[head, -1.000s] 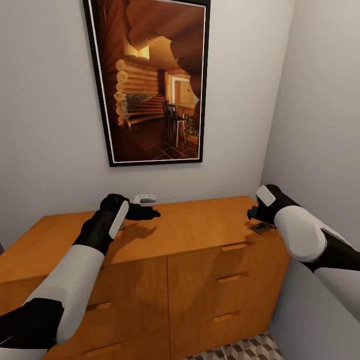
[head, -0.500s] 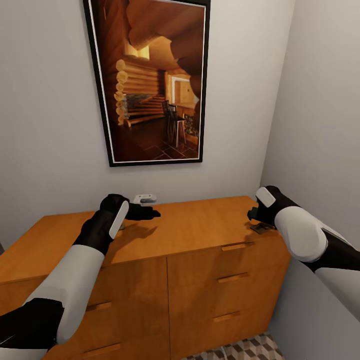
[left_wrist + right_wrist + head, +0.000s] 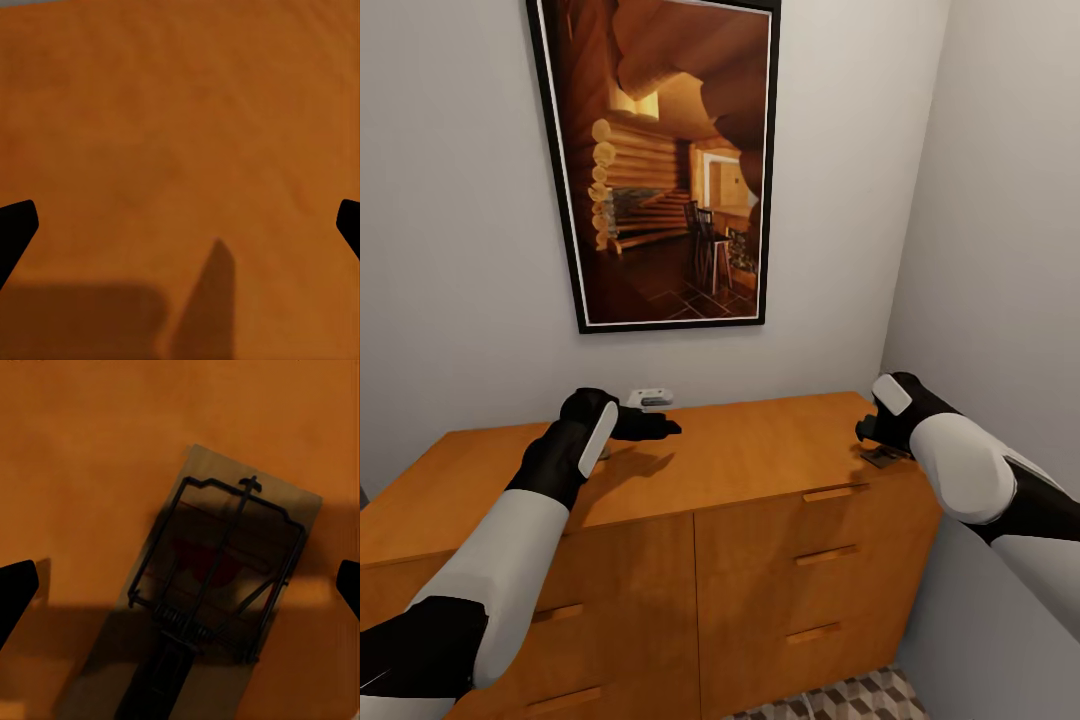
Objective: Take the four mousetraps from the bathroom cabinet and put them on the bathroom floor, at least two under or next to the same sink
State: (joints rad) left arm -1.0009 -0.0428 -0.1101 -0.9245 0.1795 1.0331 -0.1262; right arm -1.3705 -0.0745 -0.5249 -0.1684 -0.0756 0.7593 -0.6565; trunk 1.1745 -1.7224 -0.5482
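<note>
**Framed picture and pale walls in a tight corner**

A tall framed picture [image 3: 660,160] hangs on the back wall [image 3: 460,250], its thin black frame lined inside with a narrow white border. It shows a warm brown log-cabin interior: stacked round logs, a bright doorway, dark chairs and a tiled floor. The picture hangs slightly off square, its lower edge sloping a little.

The back wall is plain pale grey. It meets a side wall [image 3: 1010,200] of the same colour in a vertical corner to the right of the picture.

Low on the back wall, below the picture's lower left part, sits a small white plug-like gadget [image 3: 652,398], partly hidden.
</note>
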